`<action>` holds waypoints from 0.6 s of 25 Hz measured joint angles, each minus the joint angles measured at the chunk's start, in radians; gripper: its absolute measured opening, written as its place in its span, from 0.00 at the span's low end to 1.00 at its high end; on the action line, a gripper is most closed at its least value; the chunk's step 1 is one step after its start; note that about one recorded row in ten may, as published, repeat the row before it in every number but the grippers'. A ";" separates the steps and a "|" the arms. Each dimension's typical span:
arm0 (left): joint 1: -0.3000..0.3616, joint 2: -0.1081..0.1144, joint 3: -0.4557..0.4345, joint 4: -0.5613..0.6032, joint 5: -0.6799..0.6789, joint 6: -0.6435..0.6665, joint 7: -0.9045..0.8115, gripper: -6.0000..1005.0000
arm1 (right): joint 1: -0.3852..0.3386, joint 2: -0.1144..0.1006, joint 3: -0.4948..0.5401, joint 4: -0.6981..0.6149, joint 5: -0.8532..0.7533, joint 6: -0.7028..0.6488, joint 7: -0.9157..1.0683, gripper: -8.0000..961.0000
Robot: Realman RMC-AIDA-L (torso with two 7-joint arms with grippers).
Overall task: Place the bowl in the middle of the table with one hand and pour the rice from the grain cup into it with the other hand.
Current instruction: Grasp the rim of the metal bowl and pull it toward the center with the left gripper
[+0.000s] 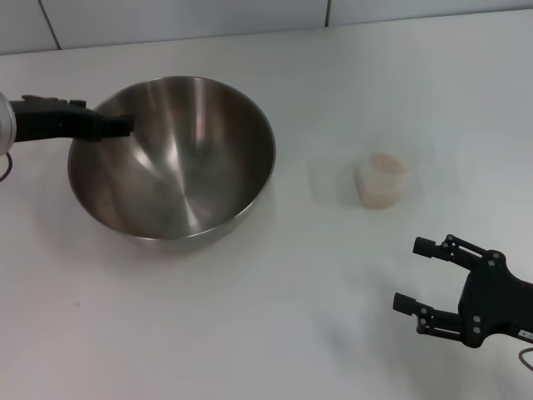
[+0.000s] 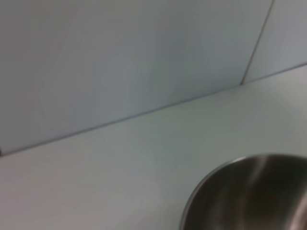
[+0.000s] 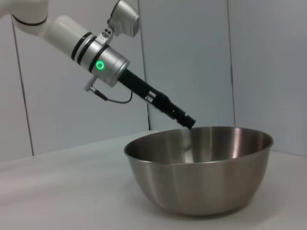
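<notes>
The steel bowl (image 1: 191,167) stands on the white table (image 1: 266,333), left of the middle. My left gripper (image 1: 125,125) reaches in from the left, its narrow fingers open over the bowl's left rim. The right wrist view shows the bowl (image 3: 201,182) resting flat with the left gripper (image 3: 188,123) at its far rim. The bowl's rim (image 2: 254,196) also shows in the left wrist view. The clear grain cup (image 1: 381,179), with rice (image 1: 385,164) in it, stands upright to the right of the bowl. My right gripper (image 1: 414,275) is open and empty, near the front right, short of the cup.
A faint clear shape (image 1: 325,179), possibly another cup, stands between the bowl and the grain cup. A pale panelled wall (image 1: 183,17) runs along the back of the table. Bare tabletop lies in front of the bowl and cup.
</notes>
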 joint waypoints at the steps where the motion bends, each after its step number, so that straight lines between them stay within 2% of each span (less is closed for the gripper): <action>1: -0.004 0.000 -0.003 -0.012 0.013 0.000 -0.007 0.77 | 0.000 0.000 0.000 0.000 0.000 0.000 0.000 0.85; 9: -0.053 0.005 -0.049 -0.136 0.042 0.020 -0.009 0.77 | 0.001 0.000 -0.006 -0.001 0.000 0.000 0.000 0.85; 15: -0.054 0.004 -0.050 -0.143 0.042 0.037 -0.007 0.76 | 0.002 0.000 -0.006 0.000 0.000 0.000 0.000 0.85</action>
